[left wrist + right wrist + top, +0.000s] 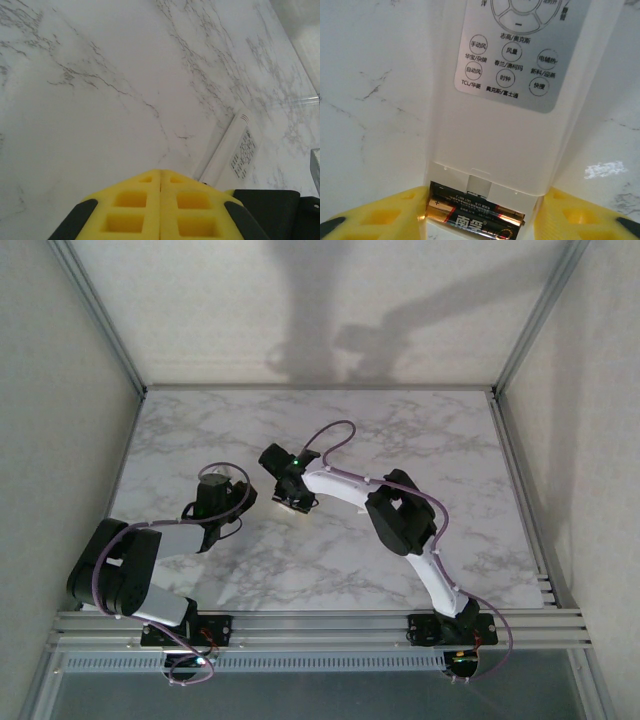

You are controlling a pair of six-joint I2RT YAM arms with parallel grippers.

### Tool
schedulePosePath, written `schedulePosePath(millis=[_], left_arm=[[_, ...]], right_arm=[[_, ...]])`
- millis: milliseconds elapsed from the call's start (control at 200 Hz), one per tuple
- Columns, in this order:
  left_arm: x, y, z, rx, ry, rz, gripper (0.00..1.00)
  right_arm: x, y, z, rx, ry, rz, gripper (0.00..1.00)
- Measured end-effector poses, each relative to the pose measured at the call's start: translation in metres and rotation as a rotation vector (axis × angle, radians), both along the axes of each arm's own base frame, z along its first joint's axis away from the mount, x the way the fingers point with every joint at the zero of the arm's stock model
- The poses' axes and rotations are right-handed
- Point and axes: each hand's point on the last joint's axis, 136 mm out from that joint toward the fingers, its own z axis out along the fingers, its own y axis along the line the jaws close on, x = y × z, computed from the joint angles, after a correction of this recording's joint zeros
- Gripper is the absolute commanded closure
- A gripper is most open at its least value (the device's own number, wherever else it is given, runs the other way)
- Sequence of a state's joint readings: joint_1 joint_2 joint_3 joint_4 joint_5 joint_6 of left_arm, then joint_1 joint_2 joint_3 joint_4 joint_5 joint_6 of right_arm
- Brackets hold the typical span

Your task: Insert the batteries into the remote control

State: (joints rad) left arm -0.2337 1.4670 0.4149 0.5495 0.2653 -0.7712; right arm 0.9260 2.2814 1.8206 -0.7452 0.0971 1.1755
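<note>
**Remote control clamped at its battery end by the right gripper**

1. Right gripper [485, 207]: jaws partly open and closed on the remote control [490, 145]. The yellow pads [375, 215] lie against both long sides of the white body at its near end.
2. Left gripper [160, 175]: jaws fully closed, pad against pad, holding nothing. It hovers over the marble table [75, 125].
3. Remote position: flat on the table near its centre, face up, with the grey button panel [520, 60] pointing away from the right wrist. It lies ahead of the left gripper and to its right, close by but not touching.
4. Battery compartment [530, 200]: uncovered, at the clamped end. The batteries [475, 220] sit inside, laid crosswise, and the nearer one rests slightly askew.
</note>
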Motion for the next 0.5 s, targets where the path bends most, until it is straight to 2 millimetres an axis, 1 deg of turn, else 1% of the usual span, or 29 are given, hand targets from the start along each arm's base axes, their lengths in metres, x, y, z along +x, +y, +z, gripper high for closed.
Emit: schedulePosePath(millis=[100, 300, 501], left_arm=[[0.0000, 0.0000, 0.0000, 0.000, 0.000, 0.000, 0.94], [0.0000, 0.0000, 0.0000, 0.000, 0.000, 0.000, 0.95], [0.0000, -0.0001, 0.0000, 0.000, 0.000, 0.000, 0.94]], right_arm=[[-0.0001, -0.0003, -0.0003, -0.001, 0.002, 0.005, 0.47], [0.0003, 0.0000, 0.0003, 0.026, -0.022, 0.016, 0.38], [0.0018, 0.0008, 0.0022, 0.052, -0.054, 0.046, 0.33]])
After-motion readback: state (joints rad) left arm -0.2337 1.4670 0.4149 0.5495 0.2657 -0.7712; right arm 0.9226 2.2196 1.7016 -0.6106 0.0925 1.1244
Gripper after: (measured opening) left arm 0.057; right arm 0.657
